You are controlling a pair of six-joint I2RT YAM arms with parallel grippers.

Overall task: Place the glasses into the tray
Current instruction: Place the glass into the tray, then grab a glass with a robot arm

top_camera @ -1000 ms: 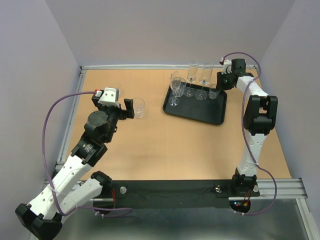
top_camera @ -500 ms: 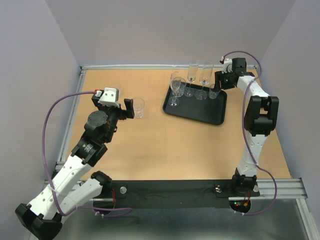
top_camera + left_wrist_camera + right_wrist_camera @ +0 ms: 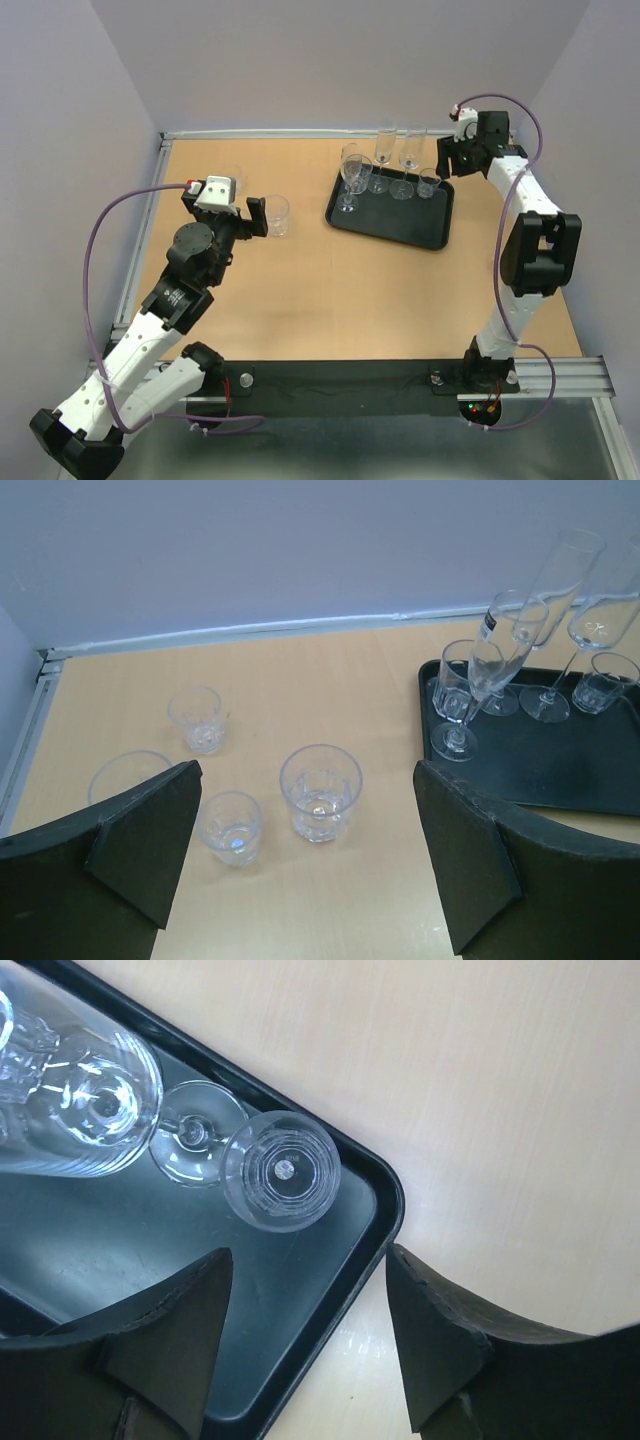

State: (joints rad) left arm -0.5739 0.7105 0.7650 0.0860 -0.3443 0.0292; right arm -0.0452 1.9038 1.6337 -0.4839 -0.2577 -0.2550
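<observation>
The right tool (image 3: 305, 1305) has let go and drawn back. Its jaws stand open and empty above the small tumbler (image 3: 281, 1171), which now stands inside the tray (image 3: 392, 1200) at its far right corner, beside a stemmed glass (image 3: 190, 1135). The left tool (image 3: 308, 865) hangs wide open and empty over four tumblers (image 3: 320, 792) on the worktop's far left part, probably the next to go.

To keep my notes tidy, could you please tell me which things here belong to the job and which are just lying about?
Belongs to the job: the tray; the glasses standing in it; four tumblers on the table.
Just there: purple cables; metal rail at the near edge.
</observation>
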